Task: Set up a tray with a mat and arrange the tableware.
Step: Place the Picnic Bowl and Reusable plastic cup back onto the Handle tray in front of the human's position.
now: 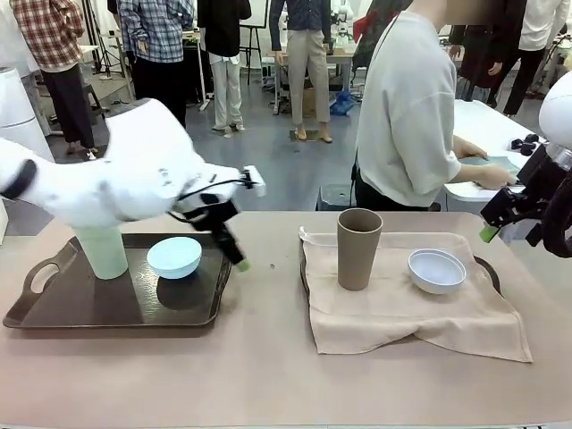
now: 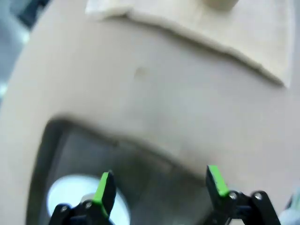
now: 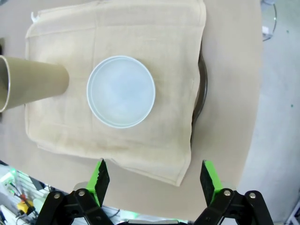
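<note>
1. My left end effector (image 1: 234, 255) is at centre-left of the front view, over the right rim of the dark tray (image 1: 54, 317). The arm is motion-blurred.
2. Left wrist view: its green pads (image 2: 105, 187) are spread wide with nothing between them. Wide open, empty.
3. The mint green tumbler (image 1: 105, 255) stands upright on the left part of that tray, partly hidden by my left arm.
4. The light blue bowl (image 1: 174, 256) sits on the same tray, just right of the mint tumbler and just left of my left end effector. In the left wrist view it is a blurred pale disc at lower left.
5. My right end effector (image 1: 496, 223) is at the right edge of the front view, raised above the surface (image 1: 268, 375) and well apart from the tableware.
6. Right wrist view: its jaws are wide apart at the bottom of the frame, gripping nothing.
7. The beige mat (image 1: 402, 313) is draped over a second tray (image 1: 487, 268) at centre-right, with the dark rim showing on the right side.
8. The brown tumbler (image 1: 358, 248) stands upright on the mat's left part.
9. The pale bluish-white bowl (image 1: 437, 270) sits on the mat right of the brown tumbler, apart from it. It is at frame centre in the right wrist view.
10. A person (image 1: 407, 116) stands at the far side, upper right, turned away toward another table.
</note>
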Action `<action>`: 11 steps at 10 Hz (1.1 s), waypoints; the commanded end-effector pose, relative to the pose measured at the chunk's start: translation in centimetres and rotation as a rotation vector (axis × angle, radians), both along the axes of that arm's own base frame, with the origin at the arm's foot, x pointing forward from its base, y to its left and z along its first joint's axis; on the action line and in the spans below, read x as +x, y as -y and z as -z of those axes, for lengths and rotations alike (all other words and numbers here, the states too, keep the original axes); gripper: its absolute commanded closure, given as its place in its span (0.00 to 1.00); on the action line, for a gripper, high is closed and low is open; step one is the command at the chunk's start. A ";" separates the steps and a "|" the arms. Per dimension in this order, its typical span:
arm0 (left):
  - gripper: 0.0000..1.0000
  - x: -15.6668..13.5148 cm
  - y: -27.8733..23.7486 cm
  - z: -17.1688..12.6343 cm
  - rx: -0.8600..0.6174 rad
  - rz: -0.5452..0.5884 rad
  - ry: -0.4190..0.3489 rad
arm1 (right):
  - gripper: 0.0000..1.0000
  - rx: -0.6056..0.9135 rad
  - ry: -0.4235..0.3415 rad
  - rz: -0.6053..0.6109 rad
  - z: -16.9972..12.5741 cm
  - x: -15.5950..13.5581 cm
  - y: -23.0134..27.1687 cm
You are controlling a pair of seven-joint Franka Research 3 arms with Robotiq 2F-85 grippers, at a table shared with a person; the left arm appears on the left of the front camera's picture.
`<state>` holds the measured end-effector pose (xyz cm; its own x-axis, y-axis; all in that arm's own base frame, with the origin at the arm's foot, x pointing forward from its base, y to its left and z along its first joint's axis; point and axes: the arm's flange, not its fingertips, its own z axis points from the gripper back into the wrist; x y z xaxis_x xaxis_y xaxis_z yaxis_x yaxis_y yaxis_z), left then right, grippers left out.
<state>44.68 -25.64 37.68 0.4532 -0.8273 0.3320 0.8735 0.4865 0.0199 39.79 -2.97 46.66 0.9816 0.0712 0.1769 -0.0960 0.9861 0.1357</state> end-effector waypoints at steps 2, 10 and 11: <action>0.00 -2.8 3.7 -12.0 0.236 -0.234 -0.114 | 0.00 -0.101 -0.011 0.027 -2.8 -1.1 -2.4; 0.00 -6.9 3.0 -16.6 0.251 -0.269 -0.185 | 0.00 -0.117 -0.042 -0.010 -3.1 -1.5 -3.7; 0.00 -6.9 3.0 -16.6 0.251 -0.269 -0.185 | 0.00 -0.117 -0.042 -0.010 -3.1 -1.5 -3.7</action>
<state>38.10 -28.38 53.84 0.6930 -0.7192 0.0495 0.7208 0.6925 -0.0292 38.33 0.77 49.81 0.9872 0.1006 0.1241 -0.1047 0.9941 0.0270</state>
